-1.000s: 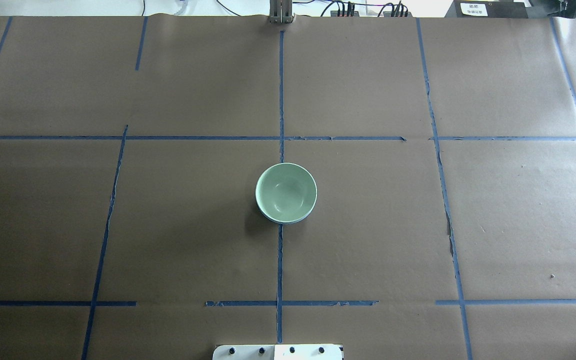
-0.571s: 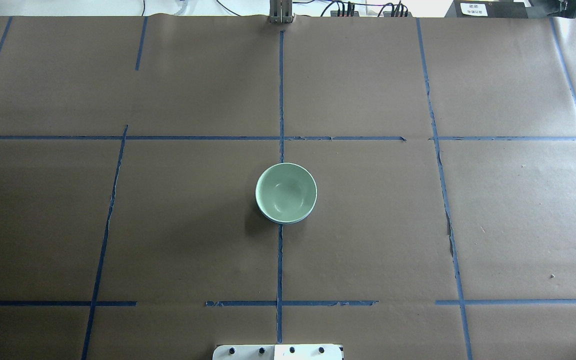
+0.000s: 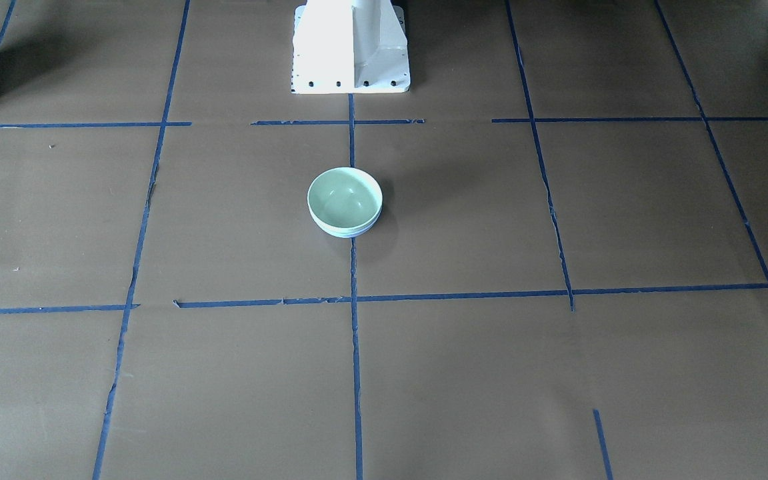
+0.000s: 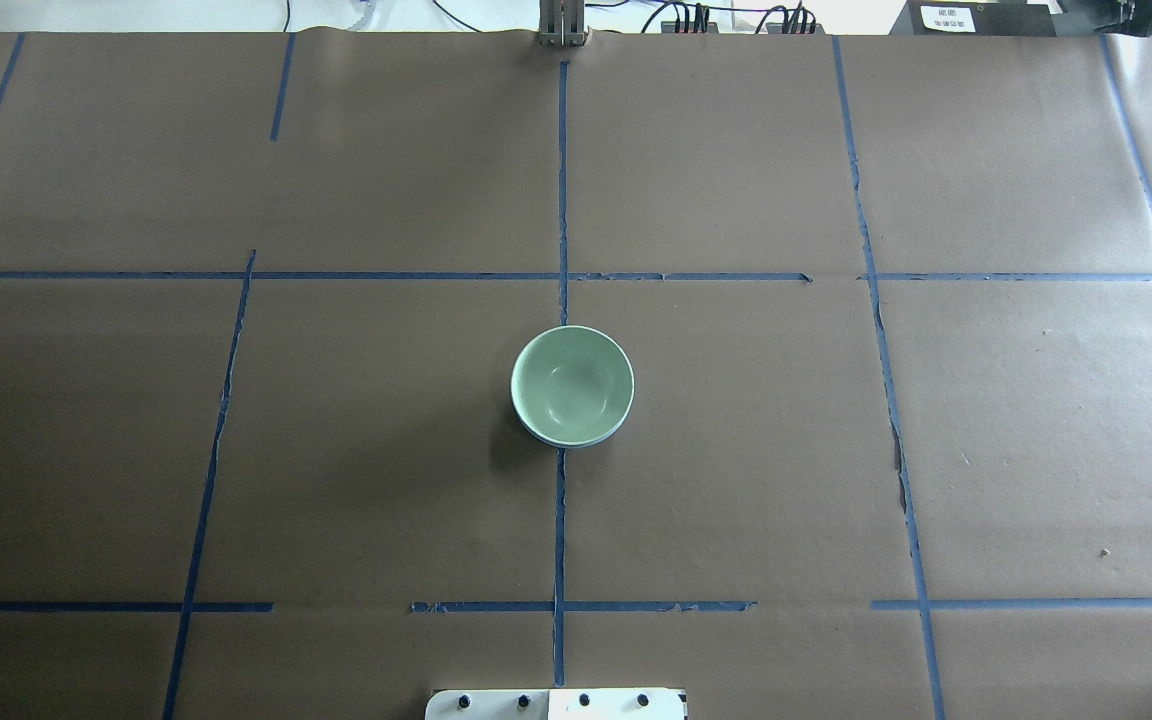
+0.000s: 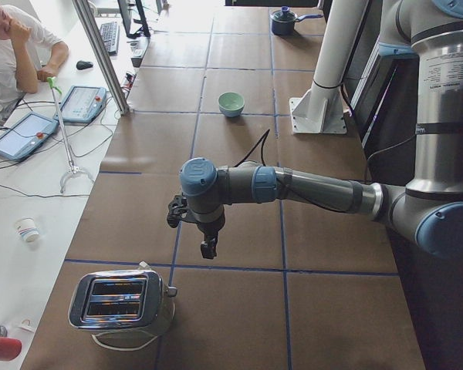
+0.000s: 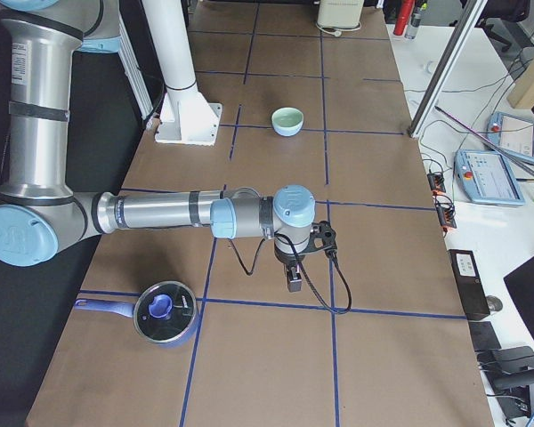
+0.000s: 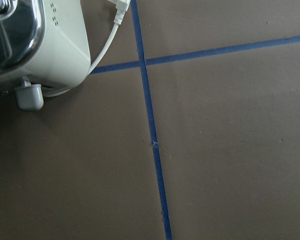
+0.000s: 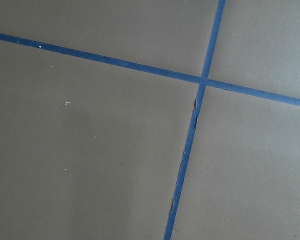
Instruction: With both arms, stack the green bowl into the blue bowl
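The green bowl (image 4: 572,383) sits nested in the blue bowl (image 3: 347,233), well apart from the left end effector (image 5: 208,248) and the right end effector (image 6: 293,280), each hanging over the worktop (image 4: 836,450), presumably parked since the stack looks done; their opening I cannot tell.

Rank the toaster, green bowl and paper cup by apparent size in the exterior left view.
1. Toaster, clearly largest, but also nearest the camera.
2-3. Green bowl and paper cup look about alike; the bowl sits much farther away, so no ranking.
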